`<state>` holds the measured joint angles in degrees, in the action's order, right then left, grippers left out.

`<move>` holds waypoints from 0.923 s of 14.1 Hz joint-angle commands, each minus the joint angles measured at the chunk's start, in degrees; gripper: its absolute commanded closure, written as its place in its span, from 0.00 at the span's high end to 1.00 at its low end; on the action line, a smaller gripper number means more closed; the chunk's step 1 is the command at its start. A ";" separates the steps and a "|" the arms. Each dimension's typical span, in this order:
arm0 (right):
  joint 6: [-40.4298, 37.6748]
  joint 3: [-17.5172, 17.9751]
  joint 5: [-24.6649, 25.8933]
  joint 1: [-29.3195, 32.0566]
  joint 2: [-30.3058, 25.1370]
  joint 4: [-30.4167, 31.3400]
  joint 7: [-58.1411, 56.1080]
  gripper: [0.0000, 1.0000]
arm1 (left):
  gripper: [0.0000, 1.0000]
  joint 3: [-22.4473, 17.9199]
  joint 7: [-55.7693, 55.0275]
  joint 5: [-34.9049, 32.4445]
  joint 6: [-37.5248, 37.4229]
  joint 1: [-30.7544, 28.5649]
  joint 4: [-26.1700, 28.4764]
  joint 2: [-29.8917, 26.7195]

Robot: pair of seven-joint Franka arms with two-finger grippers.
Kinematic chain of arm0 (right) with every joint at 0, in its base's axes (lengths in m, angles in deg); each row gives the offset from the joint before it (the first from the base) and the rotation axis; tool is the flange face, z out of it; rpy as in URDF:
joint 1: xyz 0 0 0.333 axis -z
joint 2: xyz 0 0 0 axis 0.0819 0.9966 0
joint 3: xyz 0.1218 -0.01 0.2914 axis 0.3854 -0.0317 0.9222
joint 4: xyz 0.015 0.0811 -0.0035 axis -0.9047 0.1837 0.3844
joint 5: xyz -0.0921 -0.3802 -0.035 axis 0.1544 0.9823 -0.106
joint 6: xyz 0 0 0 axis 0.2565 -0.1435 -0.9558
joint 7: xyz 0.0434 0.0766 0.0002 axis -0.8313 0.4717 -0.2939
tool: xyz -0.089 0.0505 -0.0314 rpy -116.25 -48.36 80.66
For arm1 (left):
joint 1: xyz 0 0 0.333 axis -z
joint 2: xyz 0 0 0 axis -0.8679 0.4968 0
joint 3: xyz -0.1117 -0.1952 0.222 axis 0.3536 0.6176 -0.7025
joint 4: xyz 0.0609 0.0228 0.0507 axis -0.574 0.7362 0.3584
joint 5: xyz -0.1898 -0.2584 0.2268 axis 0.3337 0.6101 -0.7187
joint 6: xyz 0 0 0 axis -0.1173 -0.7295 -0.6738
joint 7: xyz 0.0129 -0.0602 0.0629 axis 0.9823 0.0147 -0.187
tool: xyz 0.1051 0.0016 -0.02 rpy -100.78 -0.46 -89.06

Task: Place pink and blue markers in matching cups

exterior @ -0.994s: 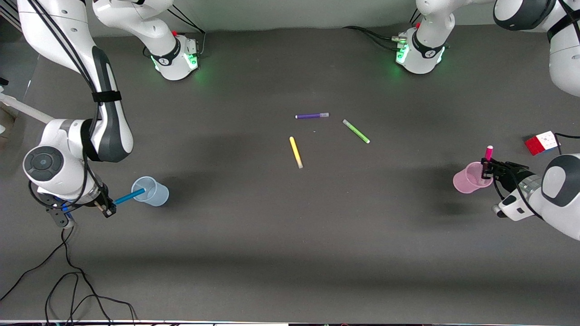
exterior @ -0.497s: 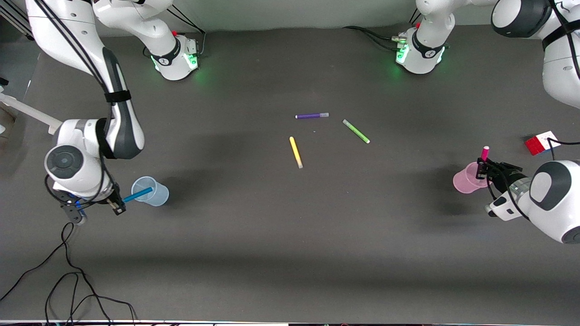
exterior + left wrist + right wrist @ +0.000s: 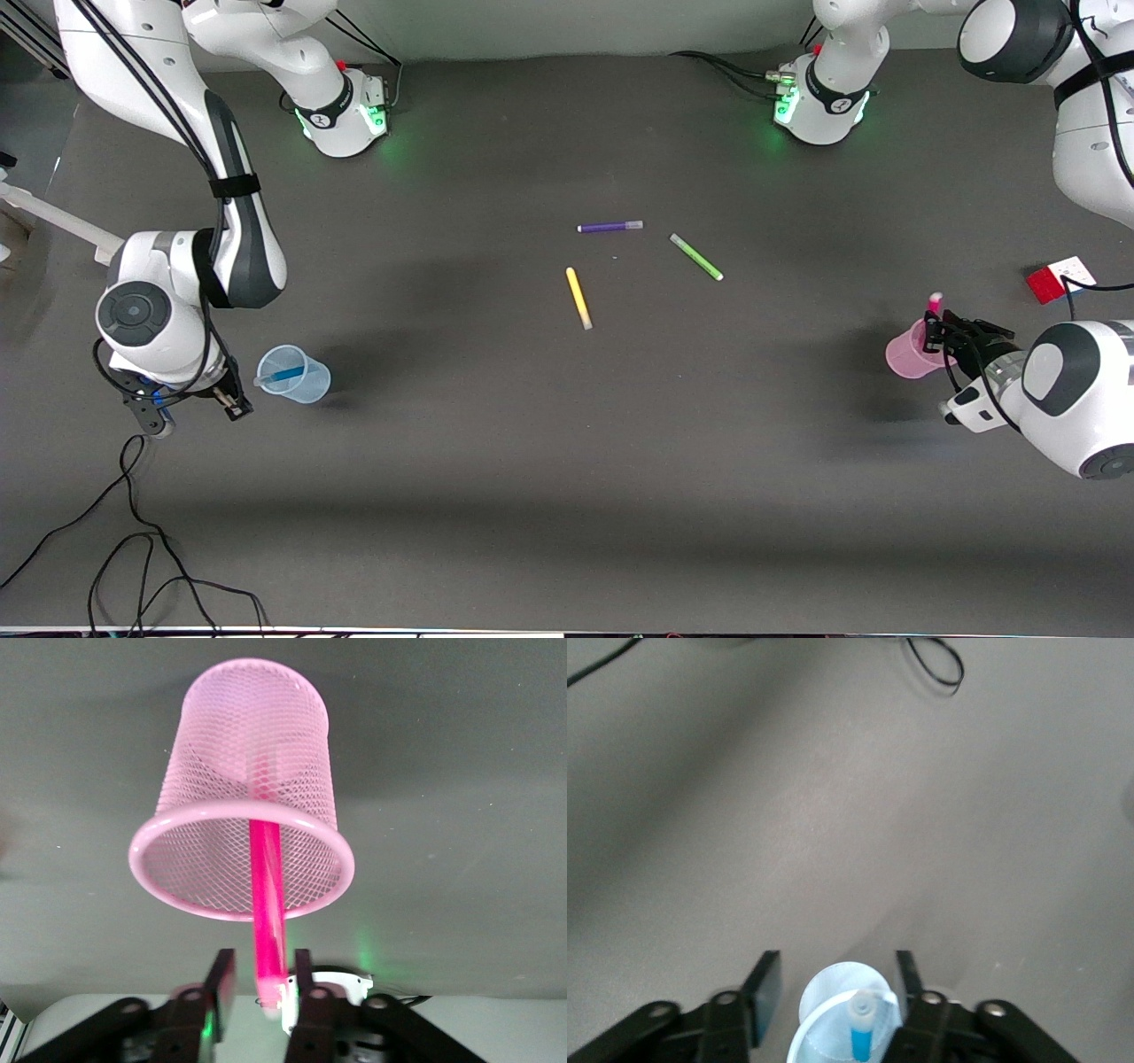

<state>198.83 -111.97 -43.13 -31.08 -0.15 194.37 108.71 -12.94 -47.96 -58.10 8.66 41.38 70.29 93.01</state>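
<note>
The blue marker lies inside the pale blue cup at the right arm's end of the table. My right gripper is just beside that cup, open. In the right wrist view the cup and the marker's tip sit between the spread fingers of the gripper. At the left arm's end, the pink marker stands in the pink mesh cup. My left gripper is open around the marker's upper end, above the cup's rim.
A purple marker, a green marker and a yellow marker lie near the table's middle. A red and white cube sits beside the left arm. Black cables trail near the right arm.
Both grippers have opened. The blue marker has dropped from the right gripper into the blue cup. The pink marker has sunk lower into the pink cup.
</note>
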 commanded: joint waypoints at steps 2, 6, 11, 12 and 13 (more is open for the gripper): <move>-11.18 -2.00 -0.47 0.80 -6.85 -2.87 -12.44 1.00 | 1.00 0.10 1.48 -0.54 -0.77 -0.41 -2.21 -1.14; -21.66 -3.32 -3.46 0.98 -14.23 -4.73 -26.15 1.00 | 1.00 0.72 1.65 0.77 1.68 -1.39 -1.77 -8.41; -30.63 -4.55 -6.98 0.89 -21.71 -4.38 -46.54 1.00 | 1.00 0.89 5.08 4.11 8.88 -1.56 5.85 -22.47; -31.51 -4.64 -7.07 0.80 -23.11 -3.94 -49.18 1.00 | 1.00 0.89 5.17 5.25 10.73 -1.65 8.75 -25.72; -32.39 -4.64 -7.07 0.37 -24.60 -3.68 -50.69 1.00 | 1.00 0.72 5.17 5.96 12.75 -1.65 11.47 -28.89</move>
<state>167.85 -116.43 -49.16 -30.13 -21.06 189.01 62.96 -11.81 -44.24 -53.93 16.32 40.30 71.67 72.93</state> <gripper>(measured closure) 0.000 0.000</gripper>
